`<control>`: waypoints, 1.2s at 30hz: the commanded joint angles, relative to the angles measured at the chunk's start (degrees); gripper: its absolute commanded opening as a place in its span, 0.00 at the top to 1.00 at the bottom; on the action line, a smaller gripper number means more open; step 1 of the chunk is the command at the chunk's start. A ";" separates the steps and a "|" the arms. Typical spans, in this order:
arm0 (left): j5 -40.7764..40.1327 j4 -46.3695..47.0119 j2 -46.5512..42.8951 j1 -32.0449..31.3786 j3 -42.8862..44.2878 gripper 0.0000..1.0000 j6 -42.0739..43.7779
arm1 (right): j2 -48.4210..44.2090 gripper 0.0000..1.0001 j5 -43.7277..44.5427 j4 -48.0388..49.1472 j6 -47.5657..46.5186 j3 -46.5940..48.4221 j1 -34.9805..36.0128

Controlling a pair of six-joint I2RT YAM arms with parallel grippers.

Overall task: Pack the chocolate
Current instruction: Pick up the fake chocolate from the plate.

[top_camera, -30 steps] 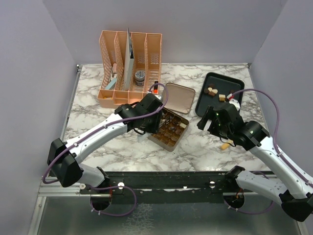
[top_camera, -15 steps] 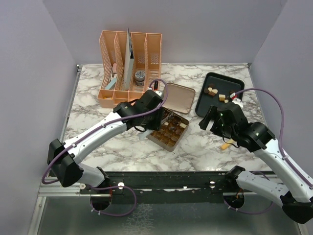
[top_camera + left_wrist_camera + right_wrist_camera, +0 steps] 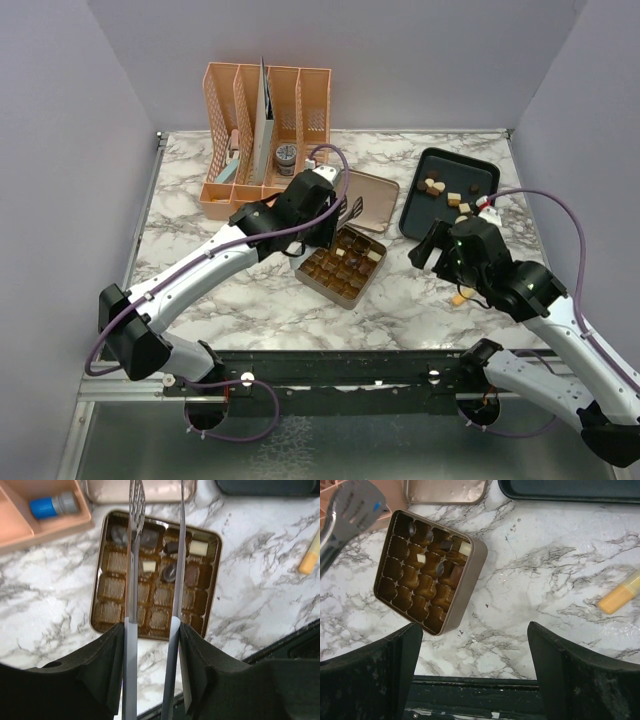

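We reckon the chocolate is light, small and kinda slick, and easy to dent, so we'd pinch each piece gently across its flat sides. Some sits on the dark tray at the upper right of the overhead view, and some fills the gold tin's upper rows. The left pincer is clamped on metal tongs above the tin. The right pincer hangs wide apart, empty, over the bench.

a few chocolate pieces, dark and cream-white, sat in the far cells of the gold tin. other pieces lay loose on the dark tray.
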 commanded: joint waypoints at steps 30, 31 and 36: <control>14.21 35.50 38.03 -6.35 21.75 0.52 22.14 | -11.17 0.09 11.92 8.99 2.55 5.94 -0.19; 14.74 35.70 39.10 -6.55 22.50 0.52 22.00 | -11.43 0.09 12.18 9.22 2.44 6.13 -0.19; 14.41 35.31 44.02 -7.12 26.44 0.52 22.50 | -12.62 0.09 13.34 9.54 2.48 6.15 -0.18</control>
